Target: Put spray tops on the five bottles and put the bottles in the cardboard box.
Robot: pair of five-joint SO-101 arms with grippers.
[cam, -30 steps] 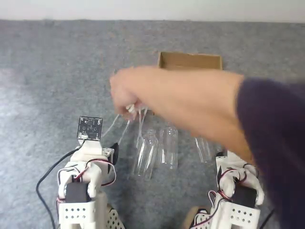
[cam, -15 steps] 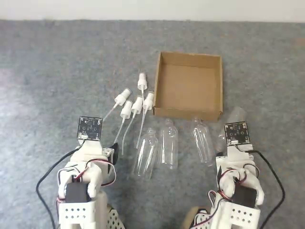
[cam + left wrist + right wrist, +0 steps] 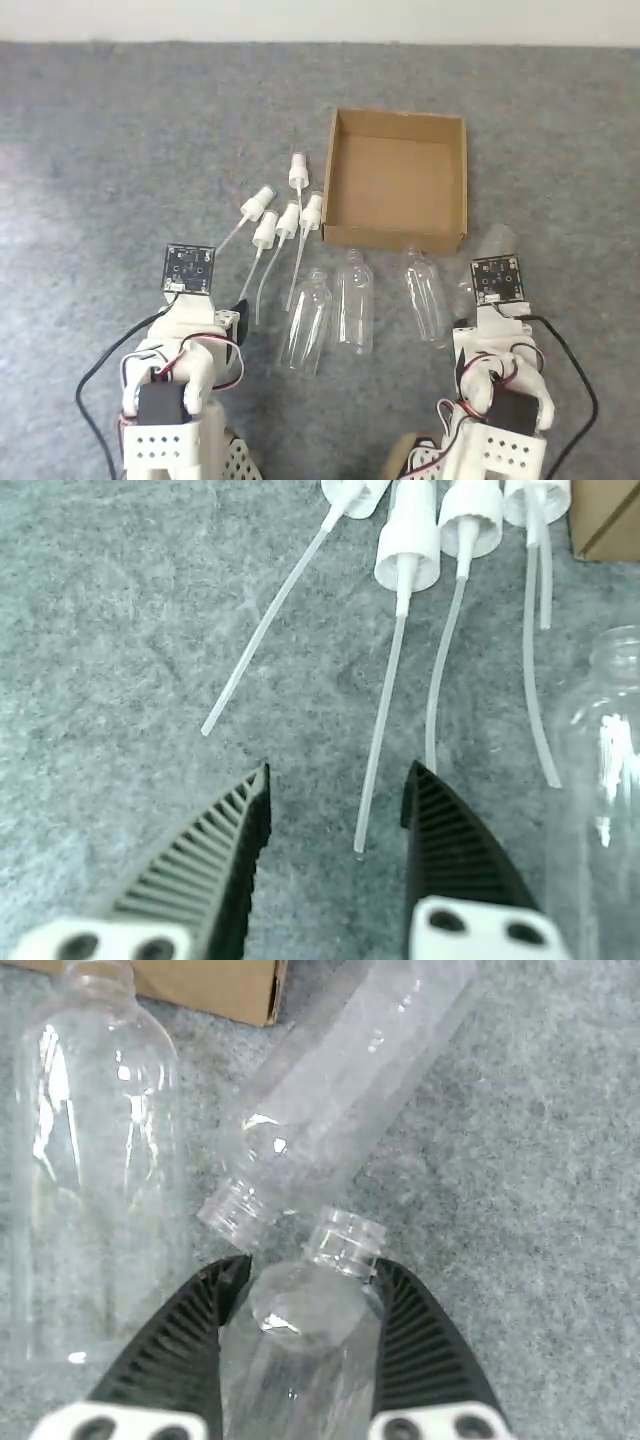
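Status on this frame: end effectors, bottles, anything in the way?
Left end effector open by spray tops. Right end effector closed on an uncapped bottle. Cardboard box holds nothing; nothing blocking.

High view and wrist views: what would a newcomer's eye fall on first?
The cardboard box stands empty at the far side. Five white spray tops lie fanned out on its left, and clear bottles lie on their sides in front of it. One bottle lies between the right gripper's jaws.

High view: fixed, overhead, looking down on the grey table [image 3: 120, 130], arms at its lower edge. Wrist views: close to the surface, each catching a corner of the cardboard box [image 3: 610, 520].
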